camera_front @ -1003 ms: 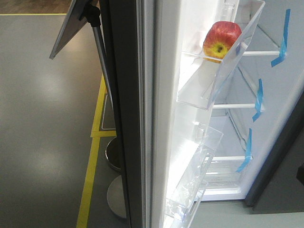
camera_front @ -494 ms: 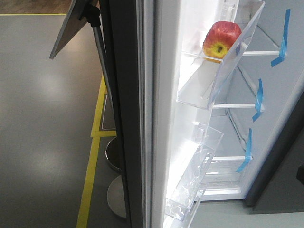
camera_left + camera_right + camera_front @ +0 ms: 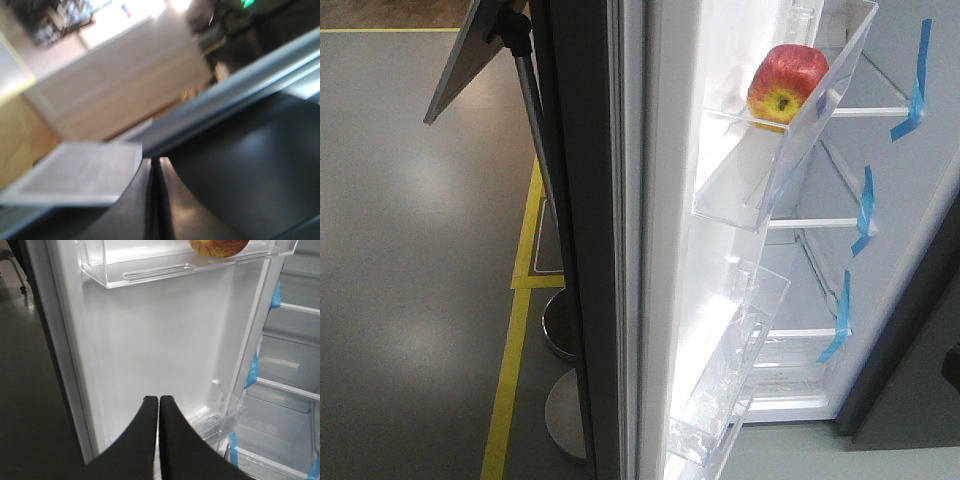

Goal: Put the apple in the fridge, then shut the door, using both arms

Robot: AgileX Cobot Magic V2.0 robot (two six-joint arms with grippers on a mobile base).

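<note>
The apple (image 3: 787,83) sits in the upper clear bin (image 3: 745,190) on the open door (image 3: 665,300) of the fridge (image 3: 905,215), the right pincer (image 3: 159,399) pressed together facing the door's white lining, the left pincer (image 3: 155,161) together too.

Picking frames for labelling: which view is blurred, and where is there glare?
Left wrist view: soft and smeared throughout, left gripper included. Front view: sharp, but the door is washed out white inside. Right wrist view: sharp, apple cropped at top.
</note>
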